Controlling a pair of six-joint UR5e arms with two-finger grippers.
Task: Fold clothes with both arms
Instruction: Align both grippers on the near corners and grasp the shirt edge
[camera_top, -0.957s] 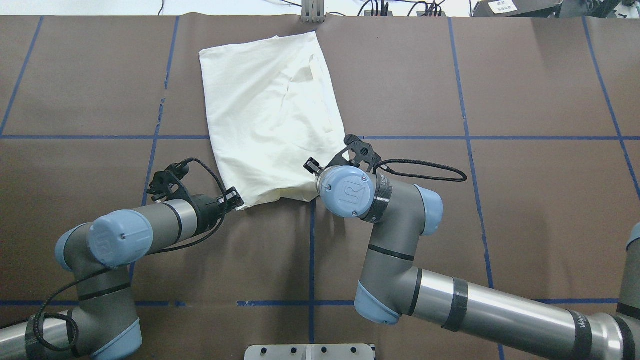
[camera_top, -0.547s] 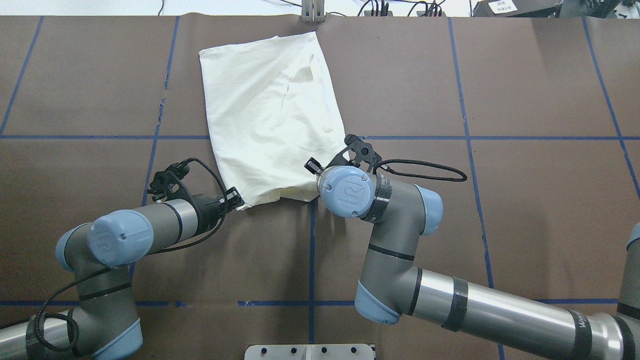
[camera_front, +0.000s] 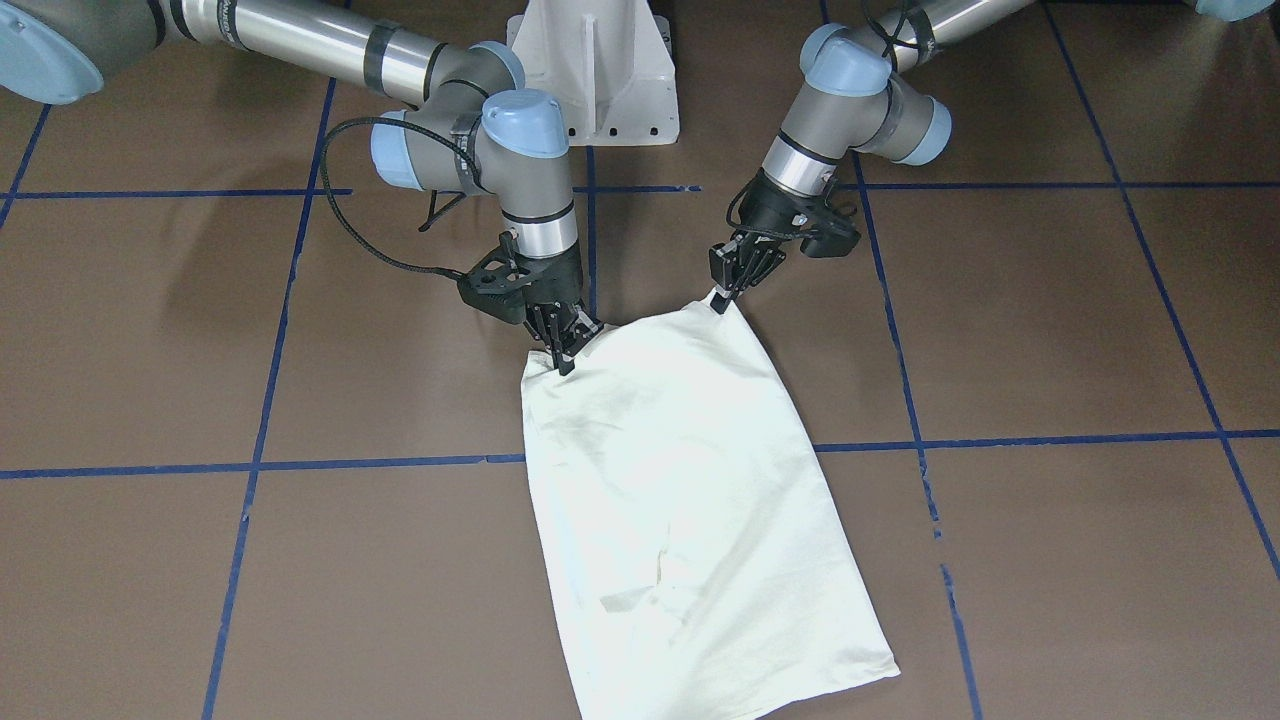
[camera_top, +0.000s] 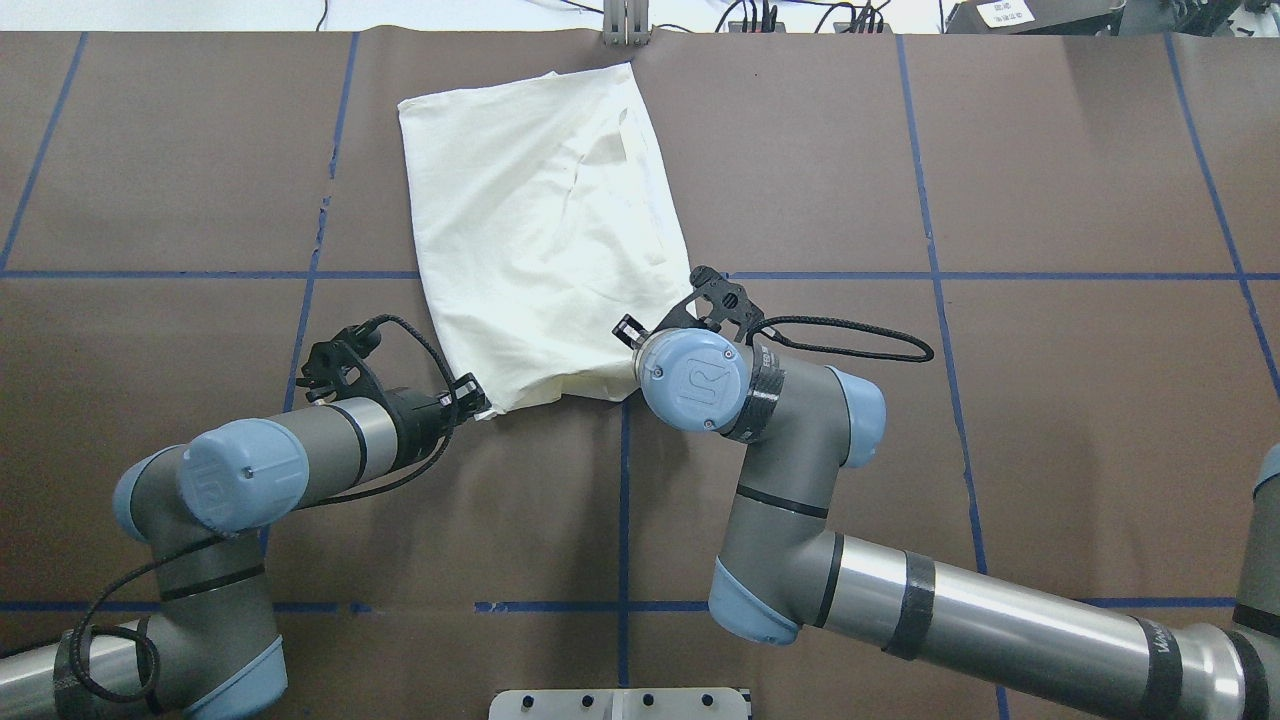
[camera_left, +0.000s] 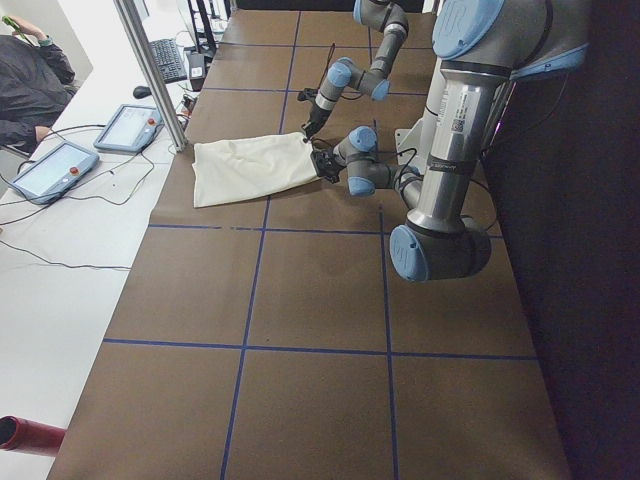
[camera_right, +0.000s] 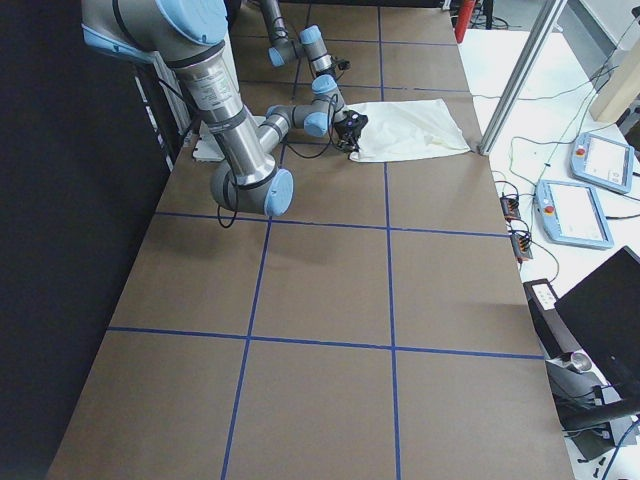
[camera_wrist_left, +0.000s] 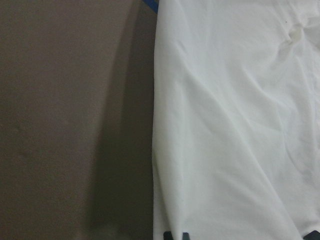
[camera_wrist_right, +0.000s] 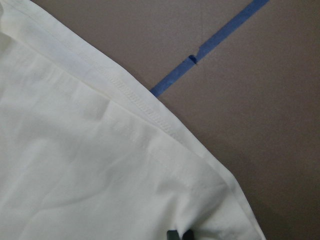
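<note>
The clothes (camera_top: 540, 230) are one cream-white shirt, folded into a long rectangle with the plain side up, lying slanted at the far middle of the table. No print shows. My left gripper (camera_top: 475, 398) is shut on its near left corner, which the front view shows pinched between the left gripper (camera_front: 722, 292) tips. In that view my right gripper (camera_front: 562, 350) is shut on the other near corner of the shirt (camera_front: 690, 500). From overhead its own wrist hides it. Both wrist views are filled with cloth (camera_wrist_left: 225, 125) (camera_wrist_right: 75, 165) over brown table.
Blue tape lines (camera_top: 622, 500) cross the brown table cover. The white pedestal base (camera_front: 600, 70) stands between the arms at the robot's side. A metal post (camera_top: 625, 25) rises at the far edge behind the shirt. Tablets (camera_left: 50, 170) and a seated person (camera_left: 30, 80) lie beyond the table.
Almost nothing differs. My left gripper keeps its hold on its corner, my right gripper has just closed on the other, and both wrists have shifted by only a few pixels.
</note>
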